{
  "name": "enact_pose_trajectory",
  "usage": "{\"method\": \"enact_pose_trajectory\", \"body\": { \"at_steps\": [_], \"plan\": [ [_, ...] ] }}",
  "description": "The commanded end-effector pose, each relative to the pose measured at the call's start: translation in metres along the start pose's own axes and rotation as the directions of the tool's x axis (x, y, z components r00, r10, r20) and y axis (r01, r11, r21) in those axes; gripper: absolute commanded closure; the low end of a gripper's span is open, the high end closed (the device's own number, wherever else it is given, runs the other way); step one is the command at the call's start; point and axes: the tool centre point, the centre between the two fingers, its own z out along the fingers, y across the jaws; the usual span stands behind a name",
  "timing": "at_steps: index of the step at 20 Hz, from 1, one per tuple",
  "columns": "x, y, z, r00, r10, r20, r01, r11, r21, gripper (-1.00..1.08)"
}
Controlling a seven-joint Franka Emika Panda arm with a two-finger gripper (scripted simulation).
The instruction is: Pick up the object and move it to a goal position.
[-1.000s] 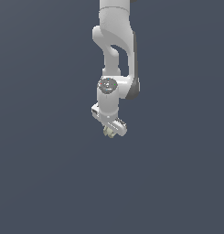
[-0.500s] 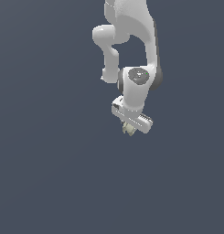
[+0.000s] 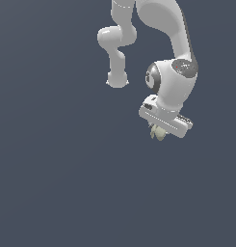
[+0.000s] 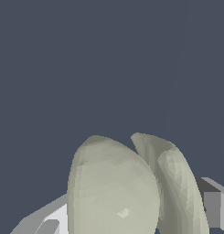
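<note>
The object (image 3: pixel 159 133) is a tiny pale beige-green lump hanging just under the white gripper bar in the exterior view. My gripper (image 3: pixel 158 131) is shut on the object, well above any surface, toward the exterior view's right. The white arm (image 3: pixel 172 72) bends down from the top of that view. In the wrist view the object (image 4: pixel 118 187) looms large as two rounded pale lobes, and one grey fingertip (image 4: pixel 213 208) shows beside it; the other finger is mostly hidden behind the lump.
Only a flat dark blue-grey background surrounds the arm in both views. No goal marker, table edge or other thing shows.
The arm has swung toward the exterior view's right, carrying the object with it. The wrist has tilted, so the gripper bar now slants a little less.
</note>
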Motion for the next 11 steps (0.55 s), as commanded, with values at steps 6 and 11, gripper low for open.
{"method": "enact_pose_trajectory", "body": {
  "at_steps": [6, 11],
  "plan": [
    [-0.014, -0.027, -0.014, 1.000, 0.001, 0.001, -0.001, 1.000, 0.000, 1.08],
    [-0.013, -0.027, -0.014, 1.000, 0.001, 0.001, -0.001, 1.000, 0.000, 1.08]
  ]
}}
